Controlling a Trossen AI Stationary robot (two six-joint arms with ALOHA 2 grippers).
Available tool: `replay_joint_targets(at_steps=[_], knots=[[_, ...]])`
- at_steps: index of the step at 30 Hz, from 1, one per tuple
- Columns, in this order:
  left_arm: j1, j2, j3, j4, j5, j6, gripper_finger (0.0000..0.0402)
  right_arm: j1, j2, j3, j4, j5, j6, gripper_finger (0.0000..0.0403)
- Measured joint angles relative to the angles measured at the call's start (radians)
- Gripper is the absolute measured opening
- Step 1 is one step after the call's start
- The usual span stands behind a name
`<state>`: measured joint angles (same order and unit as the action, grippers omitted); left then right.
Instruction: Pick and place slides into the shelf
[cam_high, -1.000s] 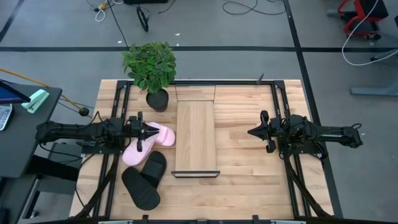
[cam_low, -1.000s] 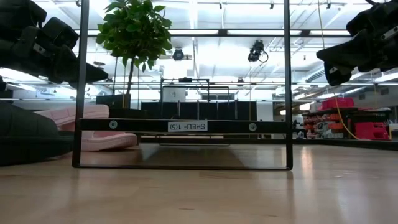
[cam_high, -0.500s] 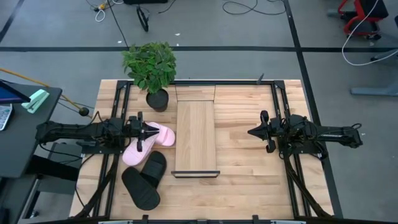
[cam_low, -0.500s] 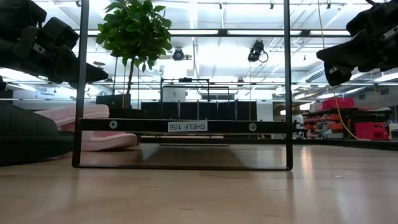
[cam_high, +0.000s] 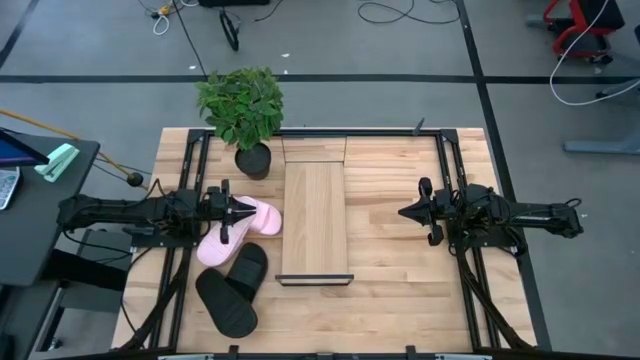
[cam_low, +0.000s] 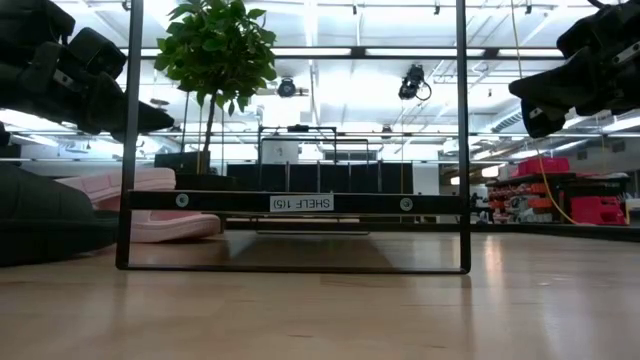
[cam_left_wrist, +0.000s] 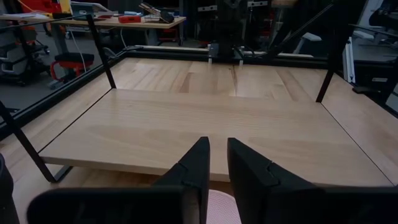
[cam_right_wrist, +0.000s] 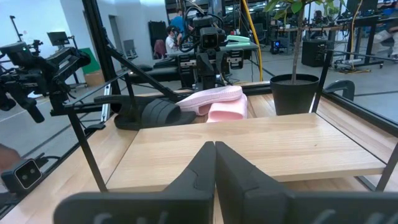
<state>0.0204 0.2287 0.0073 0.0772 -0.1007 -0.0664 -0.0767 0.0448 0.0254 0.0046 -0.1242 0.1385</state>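
A: Where are the slides?

B: Heaped on the table just to the left of the shelf (cam_high: 315, 220). Two pink slides (cam_high: 240, 228) lie overlapped beside its long edge, and the two black slides (cam_high: 232, 290) sit nearer the front of the table, one leaning against the pink pair.

A: Anything on the shelf yet?

B: No. Its pale board is bare from end to end in the high view, and the left wrist view shows the same. So none of the four is placed; the whole job seems to lie ahead.

A: What is the left gripper (cam_high: 240, 211) doing?

B: It hangs above the pink slides, pointing toward the shelf. In its wrist view the fingers (cam_left_wrist: 194, 168) stand with a narrow gap between them and nothing in it; a bit of pink shows below. It holds nothing.

A: And the right gripper (cam_high: 404, 212)?

B: It waits on the far side of the shelf, well apart from the slides, fingers pressed together on nothing.

A: Anything else about?

B: A potted plant (cam_high: 243, 110) stands at the back, near the shelf's far left corner, close to the pink slides.
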Motion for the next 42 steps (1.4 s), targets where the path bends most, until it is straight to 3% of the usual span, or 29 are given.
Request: replay_joint_targets(at_steps=[42], knots=[[0.0,0.0,0.0,0.0,0.0,0.0,0.0061,0.0,0.0,0.0,0.0,0.0,0.0,0.0013]])
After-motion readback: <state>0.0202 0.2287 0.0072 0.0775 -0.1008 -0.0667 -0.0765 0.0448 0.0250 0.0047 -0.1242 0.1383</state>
